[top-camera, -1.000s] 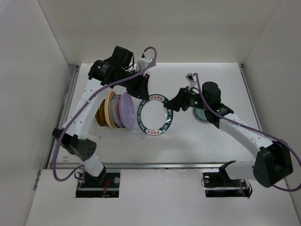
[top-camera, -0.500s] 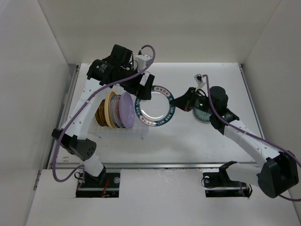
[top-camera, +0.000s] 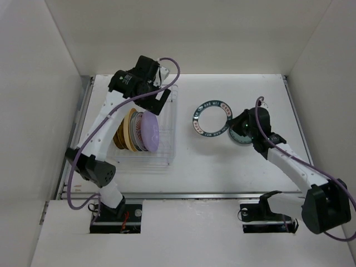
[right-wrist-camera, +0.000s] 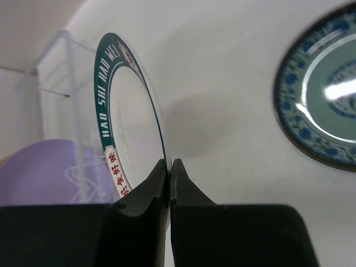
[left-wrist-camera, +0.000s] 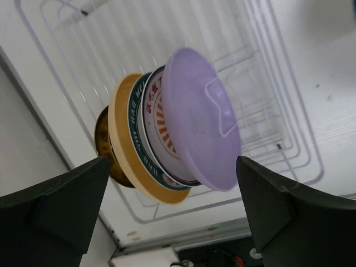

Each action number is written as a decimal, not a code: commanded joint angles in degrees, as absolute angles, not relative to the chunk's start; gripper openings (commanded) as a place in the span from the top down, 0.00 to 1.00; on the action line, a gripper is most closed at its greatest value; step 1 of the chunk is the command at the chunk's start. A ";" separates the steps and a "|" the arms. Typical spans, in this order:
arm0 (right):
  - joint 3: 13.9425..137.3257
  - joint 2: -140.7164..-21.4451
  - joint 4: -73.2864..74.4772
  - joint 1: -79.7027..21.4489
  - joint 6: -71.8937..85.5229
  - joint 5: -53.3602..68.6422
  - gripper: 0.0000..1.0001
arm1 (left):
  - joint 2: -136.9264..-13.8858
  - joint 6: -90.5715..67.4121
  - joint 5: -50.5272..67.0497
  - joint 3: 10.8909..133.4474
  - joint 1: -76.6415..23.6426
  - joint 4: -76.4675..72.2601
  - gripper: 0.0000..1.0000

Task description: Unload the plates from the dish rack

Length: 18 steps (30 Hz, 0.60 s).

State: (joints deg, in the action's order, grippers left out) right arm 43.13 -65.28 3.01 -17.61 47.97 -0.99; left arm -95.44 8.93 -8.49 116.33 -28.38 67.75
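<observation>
The dish rack (top-camera: pixel 167 151) holds several plates on edge, with the lavender plate (top-camera: pixel 148 130) in front, then an orange sunburst one, a teal-rimmed one, a yellow-tan one (top-camera: pixel 131 129) and a dark brown-gold one (top-camera: pixel 119 135). My left gripper (top-camera: pixel 158 103) hovers open above the rack's far end. In its wrist view the lavender plate (left-wrist-camera: pixel 203 119) lies below the wide-apart left gripper (left-wrist-camera: pixel 172 162). My right gripper (right-wrist-camera: pixel 168 164) is shut on the rim of the white plate with the teal lettered rim (right-wrist-camera: pixel 130 128), held right of the rack (top-camera: pixel 212 118).
A teal patterned plate (top-camera: pixel 240 137) lies flat on the table under my right arm, and shows at the right of the right wrist view (right-wrist-camera: pixel 322 105). The rack's wires (left-wrist-camera: pixel 278 111) run beneath the left gripper. White walls close in the table on three sides.
My left gripper let go of the lettered plate, opened and drew back over the rack. My right gripper shut on that plate's rim and carried it right, away from the rack.
</observation>
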 commanded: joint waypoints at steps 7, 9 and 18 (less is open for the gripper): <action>43.94 -79.35 0.18 -17.58 50.19 5.41 1.00 | -99.93 12.30 -16.51 105.91 -28.30 69.44 0.38; 44.73 -84.60 0.18 -17.58 48.70 9.30 1.00 | -101.50 12.83 -16.52 105.91 -28.30 69.43 0.40; 46.58 -92.90 0.96 -17.58 45.88 15.47 0.60 | -103.27 12.30 -18.98 104.33 -28.30 69.08 0.79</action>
